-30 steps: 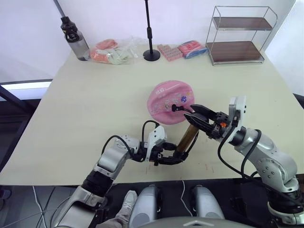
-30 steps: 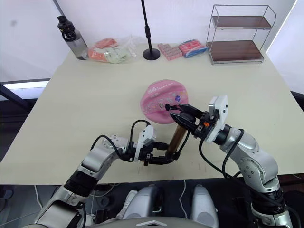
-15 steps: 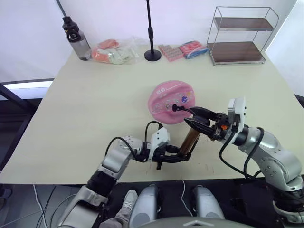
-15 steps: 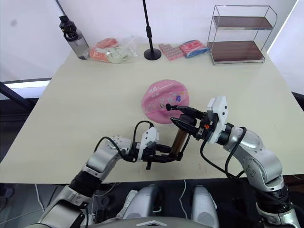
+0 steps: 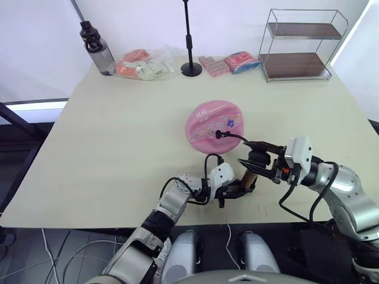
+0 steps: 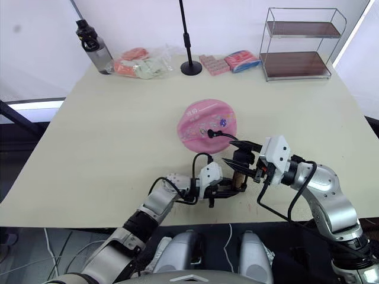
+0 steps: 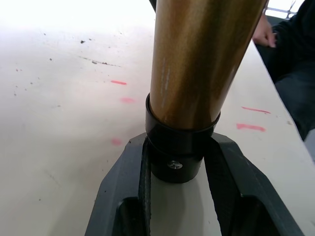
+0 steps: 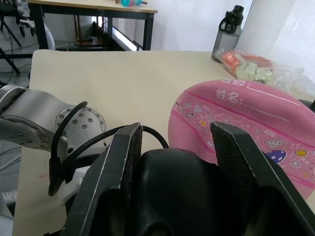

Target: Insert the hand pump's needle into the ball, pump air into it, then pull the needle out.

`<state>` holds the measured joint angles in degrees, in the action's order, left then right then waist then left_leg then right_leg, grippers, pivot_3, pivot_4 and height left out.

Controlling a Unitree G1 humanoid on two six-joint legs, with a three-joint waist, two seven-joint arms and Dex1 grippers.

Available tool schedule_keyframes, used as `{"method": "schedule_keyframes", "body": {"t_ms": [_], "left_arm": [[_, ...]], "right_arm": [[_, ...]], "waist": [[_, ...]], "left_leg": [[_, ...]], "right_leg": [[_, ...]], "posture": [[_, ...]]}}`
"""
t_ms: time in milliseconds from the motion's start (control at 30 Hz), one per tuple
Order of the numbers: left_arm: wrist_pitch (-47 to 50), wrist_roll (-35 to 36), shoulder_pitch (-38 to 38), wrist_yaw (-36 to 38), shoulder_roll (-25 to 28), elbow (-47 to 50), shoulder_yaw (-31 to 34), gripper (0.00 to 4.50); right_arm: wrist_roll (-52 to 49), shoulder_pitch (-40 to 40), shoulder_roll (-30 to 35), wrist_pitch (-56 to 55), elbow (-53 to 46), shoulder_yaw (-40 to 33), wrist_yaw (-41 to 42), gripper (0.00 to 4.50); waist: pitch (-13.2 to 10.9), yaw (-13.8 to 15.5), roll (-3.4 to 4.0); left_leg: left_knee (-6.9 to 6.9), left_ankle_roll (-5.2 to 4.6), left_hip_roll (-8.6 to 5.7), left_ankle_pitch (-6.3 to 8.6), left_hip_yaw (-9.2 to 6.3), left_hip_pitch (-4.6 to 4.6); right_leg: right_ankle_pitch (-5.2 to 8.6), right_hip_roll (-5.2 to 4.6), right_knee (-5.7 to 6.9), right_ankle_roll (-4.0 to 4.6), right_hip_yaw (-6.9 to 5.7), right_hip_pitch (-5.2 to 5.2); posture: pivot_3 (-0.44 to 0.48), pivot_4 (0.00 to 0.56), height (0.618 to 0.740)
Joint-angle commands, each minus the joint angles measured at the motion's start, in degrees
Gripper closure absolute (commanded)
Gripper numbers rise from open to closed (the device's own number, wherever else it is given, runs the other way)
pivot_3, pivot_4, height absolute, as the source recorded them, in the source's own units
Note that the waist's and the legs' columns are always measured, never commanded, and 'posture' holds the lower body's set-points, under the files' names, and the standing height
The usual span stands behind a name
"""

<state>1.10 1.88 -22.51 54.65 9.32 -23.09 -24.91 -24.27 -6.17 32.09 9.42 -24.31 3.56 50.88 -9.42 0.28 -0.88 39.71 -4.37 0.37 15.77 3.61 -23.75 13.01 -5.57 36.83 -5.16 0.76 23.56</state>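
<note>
The right gripper (image 5: 256, 159) grips the black handle of the hand pump (image 5: 249, 175), now lower than before. The left gripper (image 7: 178, 162) clamps the pump's black base cap, now further right. The hose reaches the ball (image 5: 214, 125) at mid-table, unmoved.

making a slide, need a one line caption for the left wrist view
Left hand clamps the black end cap of the hand pump, bronze barrel rising over the table.

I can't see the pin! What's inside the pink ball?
The black hose fitting sits on the pink ball; the needle itself isn't visible, presumably inside. The hose runs to the hand pump.
</note>
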Motion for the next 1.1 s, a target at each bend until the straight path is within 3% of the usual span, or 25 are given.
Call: {"method": "schedule_keyframes", "body": {"t_ms": [33, 333, 1033, 1100], "left_arm": [[-0.95, -0.74, -1.27, -4.32, -0.90, -2.85, 2.49, 3.43], [-3.17, -1.86, -1.58, -4.47, -1.60, -6.66, 2.57, 3.43], [-3.85, -2.37, -1.30, -4.40, -0.80, -8.53, 2.58, 3.43], [-3.90, -2.42, -1.29, -4.40, -0.72, -8.65, 2.61, 3.43]], "right_arm": [[0.43, 2.67, 0.71, -0.46, -0.65, 1.79, 1.85, 2.70], [-0.20, 3.72, 1.07, 0.28, -1.04, 1.36, 1.69, 2.70], [-13.61, 3.55, 1.35, 19.10, -5.76, -2.85, -0.99, 2.70], [-15.41, 3.48, 1.20, 20.88, -6.16, -3.46, -1.43, 2.70]], "waist": [[0.00, 0.29, 0.00], [0.17, 0.53, -0.12], [0.22, 0.56, -0.06], [0.22, 0.55, -0.05]], "left_leg": [[0.05, 0.00, 0.01, 0.00, 0.00, 0.00], [0.50, -0.17, 0.04, -0.03, -0.02, -0.01], [0.45, 0.08, 0.05, 0.11, -0.66, -0.24], [0.41, 0.09, 0.05, 0.11, -0.68, -0.26]], "right_leg": [[0.02, 0.00, 0.00, 0.08, -0.01, -0.02], [-0.26, -0.25, -0.06, 0.18, -0.18, -0.19], [-0.33, -0.80, -0.49, 0.33, -0.77, -0.38], [-0.44, -1.39, -0.58, 0.49, -1.40, -0.39]], "posture": [[0.000, 0.150, 0.740], [0.000, 0.150, 0.740], [0.000, 0.150, 0.740], [0.000, 0.150, 0.740]]}}
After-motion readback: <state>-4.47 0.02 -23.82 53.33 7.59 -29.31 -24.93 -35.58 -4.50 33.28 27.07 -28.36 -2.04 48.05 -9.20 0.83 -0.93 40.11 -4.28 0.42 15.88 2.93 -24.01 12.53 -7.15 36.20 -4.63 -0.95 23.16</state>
